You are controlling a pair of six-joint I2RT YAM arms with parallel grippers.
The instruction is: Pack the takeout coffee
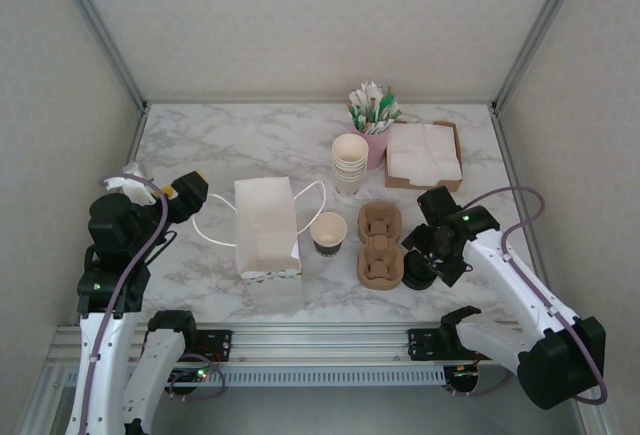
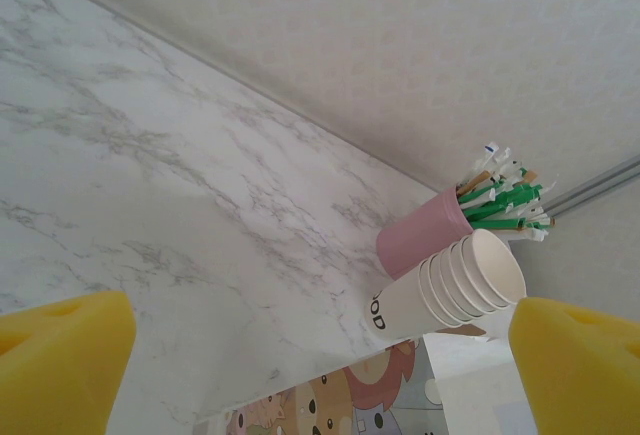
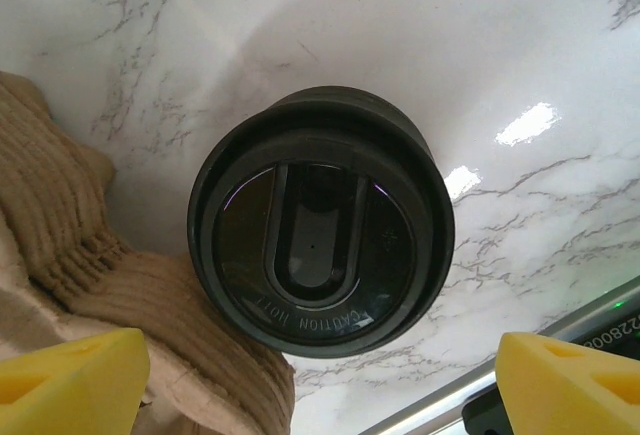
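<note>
Takeout coffee cup [image 1: 328, 232] stands upright and uncapped on marble table [image 1: 200, 145], between white paper bag [image 1: 266, 227] and pulp carrier [image 1: 380, 245]. Right gripper [image 1: 418, 273] sits over black lid [image 3: 320, 220] just beside the carrier, fingers spread wide, gripping nothing. Left gripper [image 1: 190, 193] left of bag, fingers apart, empty

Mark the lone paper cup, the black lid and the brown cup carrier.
lone paper cup [image 1: 328, 228], top external view, open mouth.
black lid [image 3: 318, 223], right wrist view, centre of top.
brown cup carrier [image 1: 380, 244], top external view, between its wells.
</note>
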